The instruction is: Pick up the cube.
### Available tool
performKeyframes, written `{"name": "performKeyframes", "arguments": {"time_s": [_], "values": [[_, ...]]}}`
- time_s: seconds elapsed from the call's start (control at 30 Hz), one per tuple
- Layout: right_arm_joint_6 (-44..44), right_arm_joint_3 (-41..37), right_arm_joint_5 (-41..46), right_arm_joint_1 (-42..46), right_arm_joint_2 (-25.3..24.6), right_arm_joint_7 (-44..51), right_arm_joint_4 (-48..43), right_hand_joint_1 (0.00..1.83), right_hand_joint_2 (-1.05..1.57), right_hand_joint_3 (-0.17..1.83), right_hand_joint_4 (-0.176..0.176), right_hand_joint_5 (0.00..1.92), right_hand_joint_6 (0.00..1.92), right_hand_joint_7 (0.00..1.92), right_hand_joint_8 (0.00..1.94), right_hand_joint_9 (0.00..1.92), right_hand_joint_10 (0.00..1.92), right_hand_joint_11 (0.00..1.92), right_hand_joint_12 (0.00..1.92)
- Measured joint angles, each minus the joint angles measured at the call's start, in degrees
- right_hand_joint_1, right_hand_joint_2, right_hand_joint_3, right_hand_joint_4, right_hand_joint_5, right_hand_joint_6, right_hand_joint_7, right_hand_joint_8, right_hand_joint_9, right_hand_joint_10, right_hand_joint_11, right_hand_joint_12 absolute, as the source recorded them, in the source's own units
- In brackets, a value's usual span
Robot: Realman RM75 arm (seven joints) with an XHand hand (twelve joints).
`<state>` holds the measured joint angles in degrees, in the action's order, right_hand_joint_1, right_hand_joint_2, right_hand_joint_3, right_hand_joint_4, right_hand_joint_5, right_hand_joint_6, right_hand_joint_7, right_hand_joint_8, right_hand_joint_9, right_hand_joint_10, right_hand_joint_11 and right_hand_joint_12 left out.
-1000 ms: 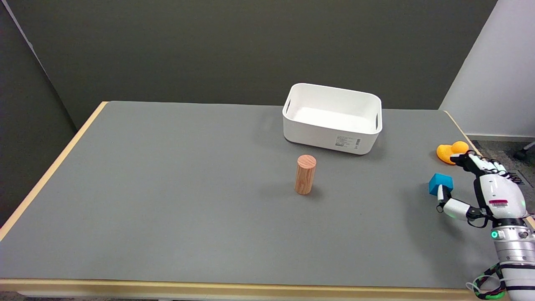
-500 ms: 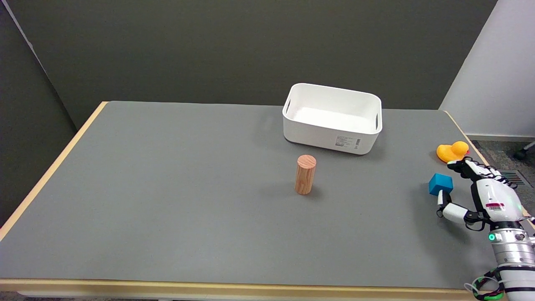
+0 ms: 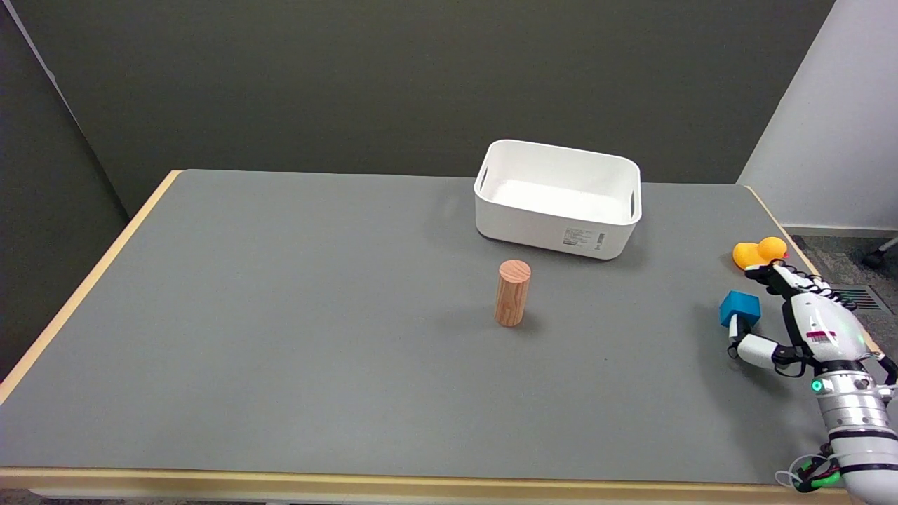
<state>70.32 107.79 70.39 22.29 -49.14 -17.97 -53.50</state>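
Near the grey table's [image 3: 280, 315] right edge, the small blue cube [image 3: 739, 308] sat on the mat. Just beside it, the black-and-white right hand [image 3: 789, 319] was spread, holding nothing, thumb tip at the cube's near face, other fingers [image 3: 772, 273] reaching behind toward the orange rubber duck [image 3: 759, 252]

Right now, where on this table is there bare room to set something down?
The whole left half, left of the wooden cylinder, is bare grey mat, as is the near strip. It is crowded at the right edge: blue cube, orange duck and right hand.
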Motion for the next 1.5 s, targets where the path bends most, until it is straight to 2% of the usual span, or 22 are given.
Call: {"name": "performKeyframes", "arguments": {"time_s": [0.13, 0.2, 0.37, 0.43, 0.53, 0.57, 0.63, 0.7, 0.77, 0.93, 1.03, 1.13, 1.5], "values": [[-0.77, 0.07, -0.08, -0.62, 0.05, -0.28, 0.42, 0.98, 0.70, 0.99, -0.017, 0.35, 0.74, 0.46, 0.53, 0.36, 0.97, 0.20, 1.38], [-1.03, 0.09, -0.12, -0.85, 0.06, -0.38, 0.58, 0.99, 0.70, 0.98, -0.034, 0.37, 0.77, 0.50, 0.58, 0.40, 1.01, 0.21, 1.41], [-1.51, 0.17, -0.07, -1.29, 0.07, -0.57, 0.82, 0.97, 0.73, 0.94, -0.067, 0.44, 0.94, 0.62, 0.79, 0.50, 1.12, 0.27, 1.46], [-1.70, 0.23, -0.07, -1.45, 0.07, -0.62, 0.97, 0.96, 0.74, 0.91, -0.083, 0.48, 1.06, 0.69, 0.94, 0.58, 1.22, 0.33, 1.53], [-1.94, 0.30, -0.17, -1.69, 0.05, -0.70, 1.30, 0.97, 0.73, 0.92, -0.088, 0.52, 1.14, 0.75, 1.06, 0.65, 1.29, 0.40, 1.61], [-1.98, 0.33, -0.21, -1.75, 0.02, -0.72, 1.35, 1.02, 0.83, 0.76, -0.091, 0.54, 1.23, 0.78, 1.13, 0.66, 1.30, 0.41, 1.63], [-2.12, 0.36, -0.30, -1.86, -0.02, -0.75, 1.45, 1.17, 1.14, 0.24, -0.098, 0.58, 1.51, 0.86, 1.33, 0.69, 1.34, 0.44, 1.68], [-2.18, 0.41, -0.40, -1.98, -0.04, -0.79, 1.54, 1.18, 1.13, 0.26, -0.107, 0.58, 1.51, 0.86, 1.33, 0.69, 1.36, 0.44, 1.69], [-2.19, 0.43, -0.57, -2.11, -0.06, -0.83, 1.61, 1.18, 1.21, 0.11, -0.121, 0.57, 1.51, 0.86, 1.34, 0.75, 1.29, 0.52, 1.68], [-2.29, 0.52, -1.02, -2.34, -0.13, -0.85, 1.82, 1.19, 1.16, 0.20, -0.136, 0.59, 1.46, 0.87, 1.38, 0.72, 1.42, 0.53, 1.81], [-2.27, 0.57, -1.45, -2.47, -0.18, -0.86, 1.91, 1.18, 1.16, 0.21, -0.127, 0.59, 1.46, 0.85, 1.43, 0.76, 1.46, 0.53, 1.79], [-2.11, 0.64, -1.92, -2.62, -0.23, -0.91, 1.96, 1.34, 1.13, 0.22, -0.176, 0.60, 1.41, 0.83, 1.38, 0.72, 1.59, 0.50, 1.83], [0.27, 0.23, -4.44, -3.53, -0.25, -1.61, 1.40, 1.35, 1.05, 0.37, -0.176, 0.62, 1.39, 0.84, 1.39, 0.74, 1.61, 0.47, 1.89]]}}
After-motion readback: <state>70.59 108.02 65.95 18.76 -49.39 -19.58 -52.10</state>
